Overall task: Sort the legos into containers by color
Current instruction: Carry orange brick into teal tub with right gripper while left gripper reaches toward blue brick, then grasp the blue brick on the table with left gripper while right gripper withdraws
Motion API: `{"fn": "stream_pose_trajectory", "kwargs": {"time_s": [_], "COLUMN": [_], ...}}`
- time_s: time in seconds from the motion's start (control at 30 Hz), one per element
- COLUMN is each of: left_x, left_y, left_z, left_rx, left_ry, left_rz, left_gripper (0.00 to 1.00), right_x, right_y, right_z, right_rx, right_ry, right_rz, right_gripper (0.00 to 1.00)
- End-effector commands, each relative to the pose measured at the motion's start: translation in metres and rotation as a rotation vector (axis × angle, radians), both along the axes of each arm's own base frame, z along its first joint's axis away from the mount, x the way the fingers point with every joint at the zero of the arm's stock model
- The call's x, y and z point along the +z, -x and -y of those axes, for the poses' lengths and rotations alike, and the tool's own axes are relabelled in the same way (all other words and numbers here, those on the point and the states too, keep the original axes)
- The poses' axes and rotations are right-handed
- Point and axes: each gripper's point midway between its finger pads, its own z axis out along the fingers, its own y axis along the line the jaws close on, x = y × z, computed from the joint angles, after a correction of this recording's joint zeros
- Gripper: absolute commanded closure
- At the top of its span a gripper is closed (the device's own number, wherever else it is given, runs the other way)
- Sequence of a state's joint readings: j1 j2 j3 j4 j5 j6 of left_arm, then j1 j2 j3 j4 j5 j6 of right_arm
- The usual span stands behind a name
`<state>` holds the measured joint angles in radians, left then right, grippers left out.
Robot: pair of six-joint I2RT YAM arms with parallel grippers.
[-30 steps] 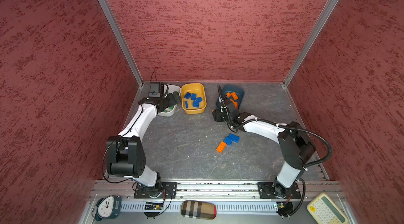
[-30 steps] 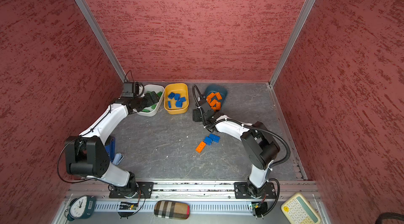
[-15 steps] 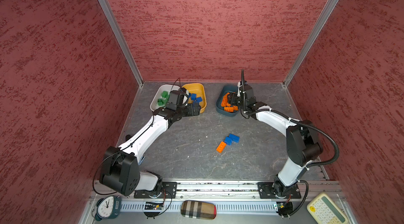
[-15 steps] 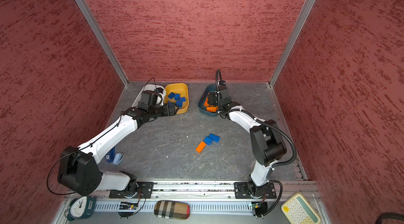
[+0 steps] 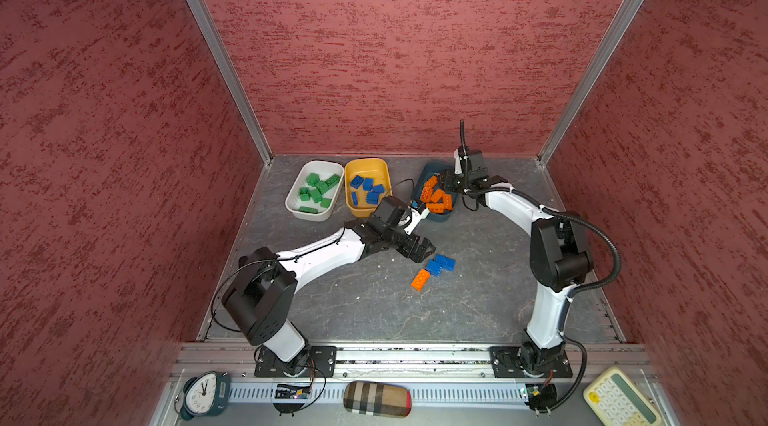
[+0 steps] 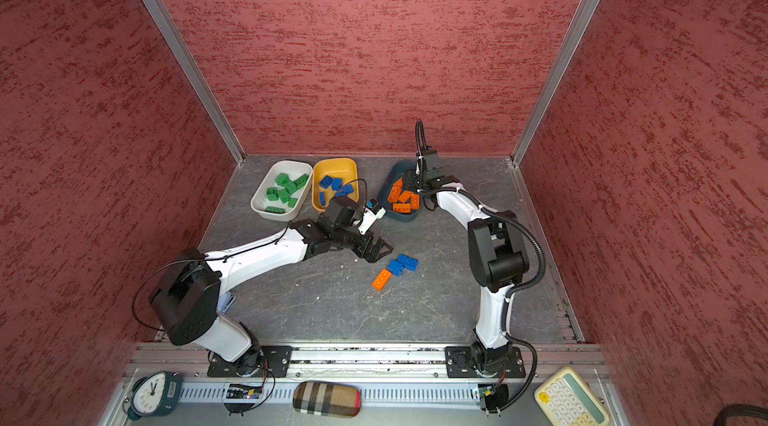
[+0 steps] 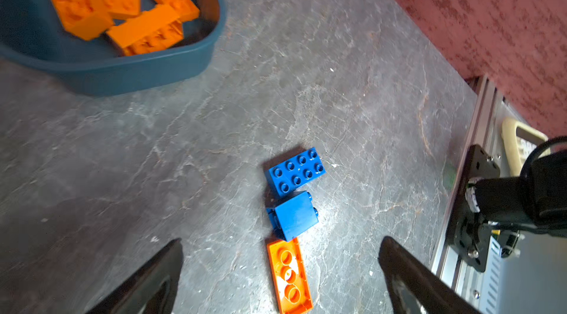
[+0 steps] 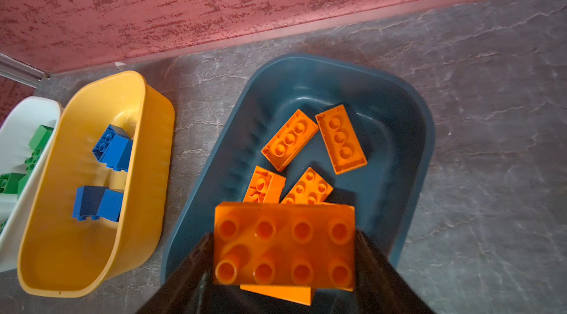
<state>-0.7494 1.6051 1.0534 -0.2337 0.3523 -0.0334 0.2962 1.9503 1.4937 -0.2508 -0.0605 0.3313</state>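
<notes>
Right gripper [image 5: 446, 185] is pinching an orange brick [image 8: 283, 243] above the far teal tub [image 8: 399, 119]; left gripper [image 5: 424, 252] is hovering wide-jawed beside three loose legos [image 7: 294, 217] mid-table (probably light, rigid, slick: grip flat sides).

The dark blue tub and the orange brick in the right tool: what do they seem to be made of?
Dark blue tub: probably moulded plastic with a satin finish; it has a one-piece rounded rim, a ribbed inner wall and a soft sheen.
Orange brick: hard plastic, fairly glossy; it has crisp moulded studs, a uniform colour and light reflections on top.
</notes>
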Motion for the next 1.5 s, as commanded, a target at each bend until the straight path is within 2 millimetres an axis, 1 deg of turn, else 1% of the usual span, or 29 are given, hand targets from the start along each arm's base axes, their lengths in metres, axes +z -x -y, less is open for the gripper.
{"fn": "stream_pose_trajectory", "kwargs": {"time_s": [0.0, 0.13, 0.23, 0.33, 0.4, 0.43, 0.5, 0.57, 0.63, 0.7, 0.77, 0.87, 0.93, 1.13, 1.2, 1.33, 1.47], "left_x": [-0.007, -0.031, -0.046, -0.058, -0.067, -0.072, -0.081, -0.087, -0.093, -0.100, -0.106, -0.110, -0.111, -0.114, -0.114, -0.113, -0.108], "left_y": [0.008, 0.014, 0.014, 0.013, 0.016, 0.017, 0.018, 0.018, 0.017, 0.019, 0.019, 0.017, 0.015, 0.014, 0.016, 0.016, 0.013], "left_z": [0.023, 0.032, 0.036, 0.041, 0.043, 0.043, 0.044, 0.046, 0.044, 0.043, 0.041, 0.040, 0.041, 0.042, 0.043, 0.040, 0.039], "left_rx": [-0.147, -0.220, -0.254, -0.271, -0.279, -0.274, -0.250, -0.219, -0.187, -0.175, -0.157, -0.130, -0.115, -0.090, -0.088, -0.088, -0.081], "left_ry": [-0.018, -0.078, -0.140, -0.185, -0.211, -0.229, -0.269, -0.296, -0.324, -0.351, -0.374, -0.386, -0.390, -0.392, -0.384, -0.396, -0.391], "left_rz": [0.082, 0.074, 0.129, 0.111, 0.077, 0.071, 0.074, 0.062, 0.046, 0.035, 0.022, 0.010, 0.006, -0.032, -0.040, -0.034, -0.017], "left_gripper": [0.02, 0.04, 0.06, 0.09, 0.12, 0.13, 0.15, 0.16, 0.20, 0.23, 0.25, 0.29, 0.33, 0.42, 0.45, 0.49, 0.50], "right_x": [-0.005, -0.006, -0.002, 0.013, 0.025, 0.033, 0.044, 0.059, 0.069, 0.072, 0.076, 0.074, 0.072, 0.073, 0.075, 0.075, 0.076], "right_y": [-0.006, -0.027, -0.040, -0.041, -0.036, -0.032, -0.023, -0.009, 0.007, 0.021, 0.037, 0.054, 0.063, 0.074, 0.074, 0.074, 0.075], "right_z": [0.000, -0.007, -0.011, -0.014, -0.011, -0.008, 0.001, 0.008, 0.014, 0.022, 0.035, 0.050, 0.059, 0.069, 0.071, 0.079, 0.083], "right_rx": [0.031, 0.026, 0.005, 0.013, 0.010, -0.002, -0.039, -0.063, -0.086, -0.122, -0.174, -0.230, -0.256, -0.296, -0.304, -0.356, -0.388], "right_ry": [0.054, 0.036, 0.015, 0.005, 0.004, 0.007, 0.003, -0.016, -0.043, -0.067, -0.077, -0.063, -0.044, -0.028, -0.030, -0.019, -0.028], "right_rz": [-0.011, 0.008, -0.001, 0.007, 0.026, 0.043, 0.071, 0.106, 0.137, 0.161, 0.193, 0.204, 0.200, 0.206, 0.212, 0.217, 0.219], "right_gripper": [0.38, 0.38, 0.23, 0.16, 0.09, 0.01, 0.01, 0.01, 0.01, 0.01, 0.01, 0.01, 0.01, 0.01, 0.01, 0.01, 0.01]}}
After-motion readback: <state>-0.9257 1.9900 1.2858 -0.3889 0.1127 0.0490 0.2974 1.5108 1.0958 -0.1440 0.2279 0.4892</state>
